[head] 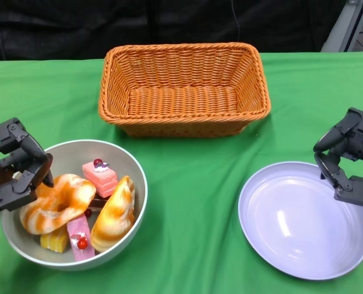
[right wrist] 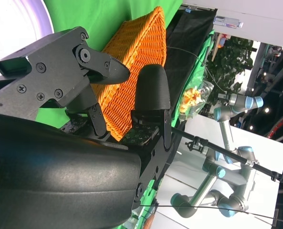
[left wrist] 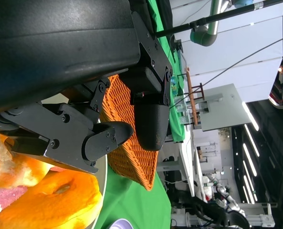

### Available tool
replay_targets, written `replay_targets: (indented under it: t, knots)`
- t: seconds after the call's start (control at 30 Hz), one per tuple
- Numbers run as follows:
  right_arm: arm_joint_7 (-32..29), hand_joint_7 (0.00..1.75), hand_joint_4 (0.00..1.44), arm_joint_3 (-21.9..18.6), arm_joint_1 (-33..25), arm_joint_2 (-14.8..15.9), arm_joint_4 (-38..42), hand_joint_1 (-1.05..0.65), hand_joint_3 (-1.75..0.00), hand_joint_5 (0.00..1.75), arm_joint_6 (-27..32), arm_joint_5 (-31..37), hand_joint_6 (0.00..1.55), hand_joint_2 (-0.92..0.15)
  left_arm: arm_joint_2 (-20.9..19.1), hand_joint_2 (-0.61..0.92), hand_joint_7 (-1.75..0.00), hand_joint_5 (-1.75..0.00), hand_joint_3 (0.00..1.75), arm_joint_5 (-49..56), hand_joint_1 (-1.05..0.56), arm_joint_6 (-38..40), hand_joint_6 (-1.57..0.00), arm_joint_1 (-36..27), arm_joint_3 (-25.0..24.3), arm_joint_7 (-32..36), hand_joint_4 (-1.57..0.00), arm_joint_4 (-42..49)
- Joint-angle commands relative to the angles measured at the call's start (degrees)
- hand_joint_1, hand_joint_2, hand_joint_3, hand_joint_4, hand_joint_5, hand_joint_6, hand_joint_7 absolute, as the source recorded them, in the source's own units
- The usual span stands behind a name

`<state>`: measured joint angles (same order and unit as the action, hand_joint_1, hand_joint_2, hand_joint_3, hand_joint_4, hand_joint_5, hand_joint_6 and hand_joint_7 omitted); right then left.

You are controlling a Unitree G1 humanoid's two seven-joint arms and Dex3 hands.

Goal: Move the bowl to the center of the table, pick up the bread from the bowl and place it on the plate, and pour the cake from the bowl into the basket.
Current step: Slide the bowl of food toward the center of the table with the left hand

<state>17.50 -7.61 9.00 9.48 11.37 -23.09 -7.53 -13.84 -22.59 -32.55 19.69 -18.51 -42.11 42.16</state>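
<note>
The left hand [head: 13, 165] sits at the rim of the bowl [head: 129, 162], fingers closed, holding nothing. The bread [head: 56, 202] and cake [head: 100, 176] lie in the bowl just beside it. The right hand [head: 349, 156] hangs closed over the plate's [head: 303, 245] edge. The basket [head: 184, 89] is farther away, between both hands.

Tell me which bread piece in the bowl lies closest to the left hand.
The ring-shaped bread, at the bowl's left side just under the left hand. The long loaf lies farther right, beyond the pink cake slices.
</note>
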Motion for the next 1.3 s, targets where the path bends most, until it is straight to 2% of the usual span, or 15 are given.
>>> replay_targets:
  t: [0.03, 1.3]
  knots:
    - [-0.3, 1.34, 0.72, -0.5, 0.5, 0.8, 0.2, -0.09, -0.88, 1.66, -0.7, -0.3, 0.65, -0.58, -1.2, 0.77, -1.45, -1.75, 0.77, -0.2, -0.05, -0.3, -0.69, 0.6, -0.4, 0.0, -0.71, 0.2]
    - [-0.2, 1.35, 0.71, -0.4, 0.6, 0.9, 0.5, -0.09, -0.90, 1.66, -0.8, -0.3, 0.64, -0.58, -1.1, 0.76, -1.46, -1.75, 0.78, -0.2, -0.04, -0.2, -0.69, 0.6, -0.3, -0.2, -0.70, 0.3]
